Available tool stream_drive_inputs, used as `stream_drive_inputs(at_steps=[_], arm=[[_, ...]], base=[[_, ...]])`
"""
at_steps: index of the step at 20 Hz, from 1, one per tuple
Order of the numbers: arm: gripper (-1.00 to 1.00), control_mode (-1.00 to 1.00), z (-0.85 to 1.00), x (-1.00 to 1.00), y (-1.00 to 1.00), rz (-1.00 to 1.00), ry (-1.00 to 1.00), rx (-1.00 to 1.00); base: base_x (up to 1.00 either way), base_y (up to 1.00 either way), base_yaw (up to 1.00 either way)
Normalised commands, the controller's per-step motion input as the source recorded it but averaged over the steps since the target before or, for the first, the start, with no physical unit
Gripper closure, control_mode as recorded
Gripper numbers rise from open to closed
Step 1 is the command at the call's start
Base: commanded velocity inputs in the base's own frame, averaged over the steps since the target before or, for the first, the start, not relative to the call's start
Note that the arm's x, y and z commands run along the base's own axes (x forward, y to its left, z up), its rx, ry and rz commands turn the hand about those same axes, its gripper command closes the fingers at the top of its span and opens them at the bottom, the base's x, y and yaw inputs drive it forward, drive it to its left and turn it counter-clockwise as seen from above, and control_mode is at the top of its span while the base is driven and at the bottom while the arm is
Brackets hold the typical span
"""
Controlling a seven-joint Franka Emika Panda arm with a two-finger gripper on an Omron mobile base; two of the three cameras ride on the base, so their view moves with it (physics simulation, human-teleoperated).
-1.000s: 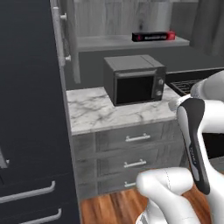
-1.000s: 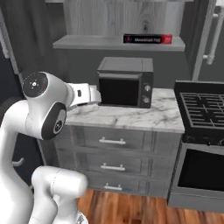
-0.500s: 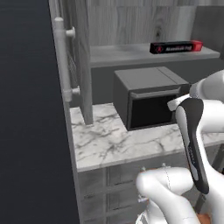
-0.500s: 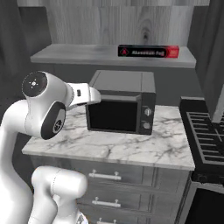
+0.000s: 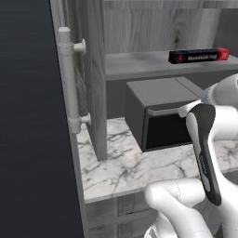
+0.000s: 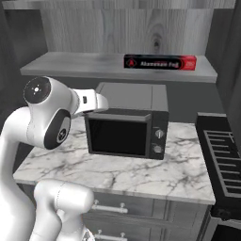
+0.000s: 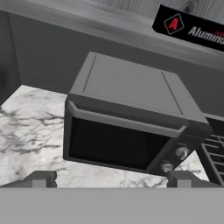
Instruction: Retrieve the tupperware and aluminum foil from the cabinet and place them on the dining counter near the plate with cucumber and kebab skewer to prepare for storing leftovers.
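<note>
A: How is your white arm with dark joints (image 6: 49, 122) posed?

B: In your right base view it rises from the lower left, bends at a big dark-capped joint, and its white forearm reaches level toward the dark grey boxy microwave (image 6: 128, 127). In your left base view the same arm (image 5: 204, 139) climbs from the lower right, crossing in front of the microwave (image 5: 160, 114).

A: And your two-finger gripper (image 7: 111, 178)?

B: In the hand view its two small dark finger tips sit at the bottom, one at the left (image 7: 40, 179) and one at the right (image 7: 181, 179). They stand spread wide apart with nothing between them.

A: What lies ahead of your jaws?

B: Going left to right: the white marble countertop with grey veins (image 7: 26, 131) beneath and to the left, then the microwave (image 7: 127, 122) straight ahead, its door shut, with two knobs on its right side.

A: Where is the long black and red aluminum foil box (image 7: 192, 27)?

B: Above the jaws and to their right, well apart from them. It lies flat on the grey wooden cabinet shelf (image 6: 84, 66) over the microwave. In your right base view the foil box (image 6: 160, 62) rests toward the shelf's right end; in your left base view you see it (image 5: 199, 56) at the upper right.
</note>
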Motion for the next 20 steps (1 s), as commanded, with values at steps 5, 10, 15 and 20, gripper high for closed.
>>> stream_drive_inputs(at_steps=[5, 10, 15, 20], arm=[[-1.00, 1.00, 0.00, 0.00, 0.00, 0.00, 0.00, 0.00], [-1.00, 1.00, 0.00, 0.00, 0.00, 0.00, 0.00, 0.00], [-1.00, -1.00, 0.00, 0.10, -0.08, 0.00, -0.02, 0.03], [-1.00, -1.00, 0.37, 0.12, -0.17, -0.03, -0.10, 0.04]], base=[[0.80, -0.43, 0.00], [0.95, -0.46, -0.11], [0.74, -0.24, -0.10], [0.00, 0.00, 0.00]])
